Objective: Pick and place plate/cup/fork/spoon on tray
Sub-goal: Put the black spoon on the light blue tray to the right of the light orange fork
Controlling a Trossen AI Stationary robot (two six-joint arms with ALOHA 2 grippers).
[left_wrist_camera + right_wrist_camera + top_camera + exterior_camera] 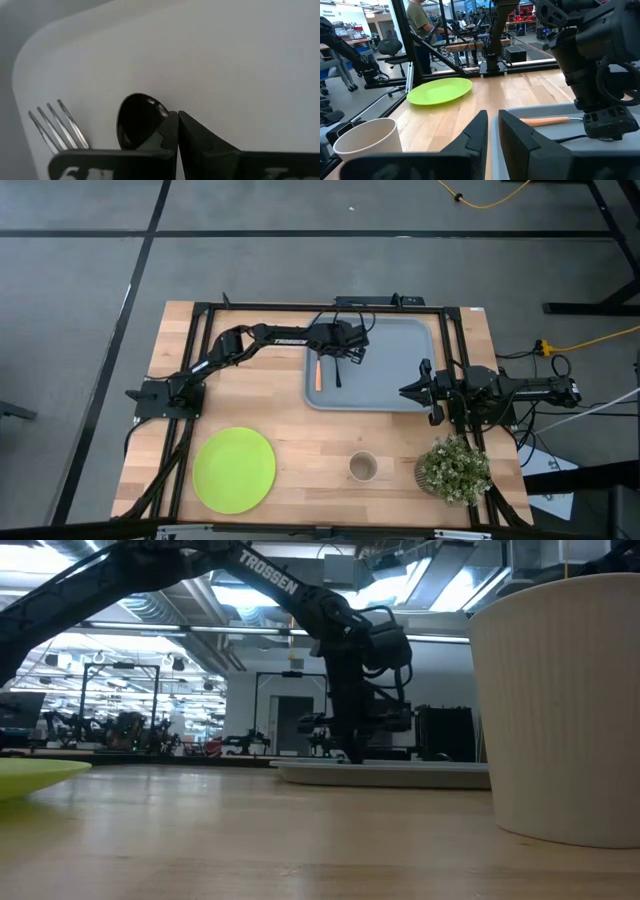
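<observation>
With the left gripper [342, 358] closed over the spoon [140, 120] on the tray [400, 350] beside the fork [318, 372], spoon placement looks underway; next likely release, then plate [234, 469] and cup [363, 468] from the desk [300, 430]; right gripper [408, 391] idles slightly ajar.

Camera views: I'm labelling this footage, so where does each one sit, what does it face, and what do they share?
High: overhead, straight down; both arms, tray, plate, cup.
Low: table height, level across; left arm over tray.
Left wrist: over tray, facing down; left pincer shut on spoon, beside fork.
Right wrist: at tray's edge, looking across; right pincer, left arm.
Shared: fork in both wrist views.
</observation>
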